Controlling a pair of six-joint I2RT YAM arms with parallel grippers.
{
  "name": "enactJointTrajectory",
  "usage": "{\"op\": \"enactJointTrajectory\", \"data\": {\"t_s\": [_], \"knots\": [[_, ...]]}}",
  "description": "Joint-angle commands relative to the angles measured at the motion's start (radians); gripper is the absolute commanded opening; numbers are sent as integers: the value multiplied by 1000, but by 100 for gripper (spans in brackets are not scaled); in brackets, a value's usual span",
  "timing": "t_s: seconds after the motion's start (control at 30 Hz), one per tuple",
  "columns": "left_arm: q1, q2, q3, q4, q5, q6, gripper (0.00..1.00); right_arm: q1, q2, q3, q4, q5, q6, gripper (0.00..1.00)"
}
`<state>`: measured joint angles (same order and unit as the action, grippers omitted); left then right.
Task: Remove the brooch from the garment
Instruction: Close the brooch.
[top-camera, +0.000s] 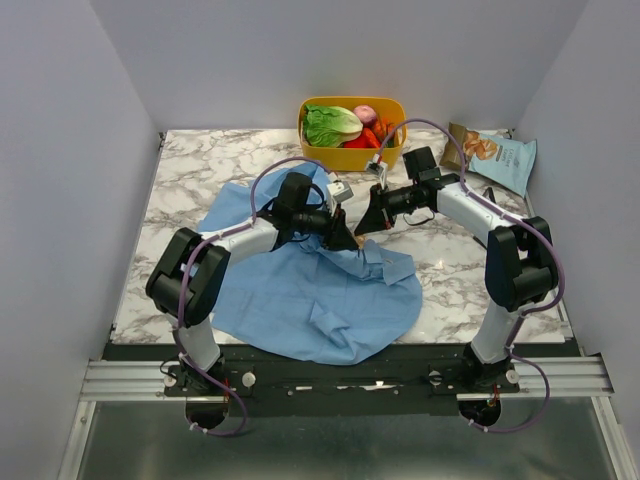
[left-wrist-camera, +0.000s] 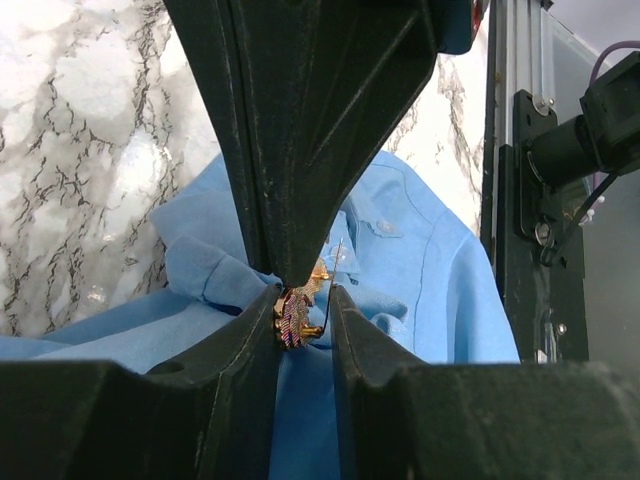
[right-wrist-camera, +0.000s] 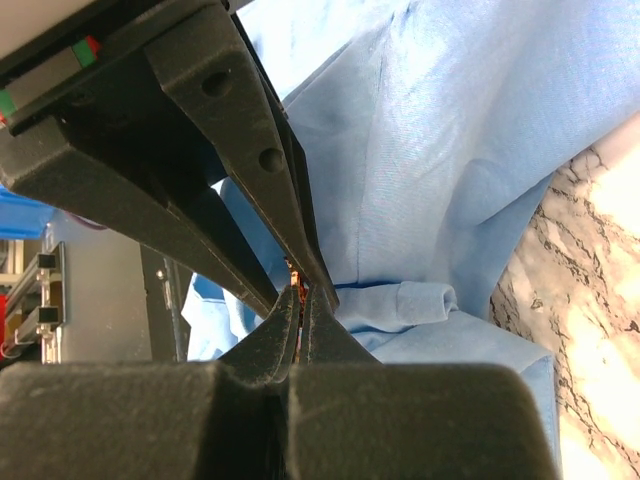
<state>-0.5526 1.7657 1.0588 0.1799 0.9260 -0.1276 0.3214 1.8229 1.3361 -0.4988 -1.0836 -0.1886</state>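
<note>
The light-blue garment (top-camera: 320, 300) lies crumpled on the marble table, and both wrist views look down on it (left-wrist-camera: 440, 270) (right-wrist-camera: 450, 150). The brooch (left-wrist-camera: 293, 318), a tiny gold piece with a shimmering feathered face, sits between the jaws of my left gripper (left-wrist-camera: 305, 295). Its body lies against one finger and its thin pin wire against the other. My right gripper (left-wrist-camera: 295, 275) comes in from the opposite side, shut on the brooch's top edge. In the right wrist view an orange sliver of brooch (right-wrist-camera: 297, 285) shows between the right gripper's (right-wrist-camera: 303, 293) tips. From above, the left gripper (top-camera: 352, 240) and right gripper (top-camera: 362, 228) meet and hide all but a bit of the brooch.
A yellow basket (top-camera: 350, 158) of vegetables stands at the back of the table. A snack bag (top-camera: 500, 155) lies at the back right. The shirt's collar (top-camera: 390, 265) is just right of the grippers. Bare marble (top-camera: 200, 170) shows at the back left.
</note>
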Motion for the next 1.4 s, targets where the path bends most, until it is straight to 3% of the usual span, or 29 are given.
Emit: {"op": "enactJointTrajectory", "data": {"t_s": [0.0,0.43,0.77,1.13,1.37], "knots": [[-52,18,17,-53,93,19,33,1,-36,9,100,17,9,0],[-52,20,18,-56,53,17,23,2,-42,5,105,8,11,1],[-26,-8,-22,64,117,-70,40,4,-39,2,106,17,8,1],[3,-6,-74,274,186,-237,41,1,-25,6,106,-9,24,0],[10,-12,-82,293,175,-248,41,2,-20,8,106,-24,32,0]]}}
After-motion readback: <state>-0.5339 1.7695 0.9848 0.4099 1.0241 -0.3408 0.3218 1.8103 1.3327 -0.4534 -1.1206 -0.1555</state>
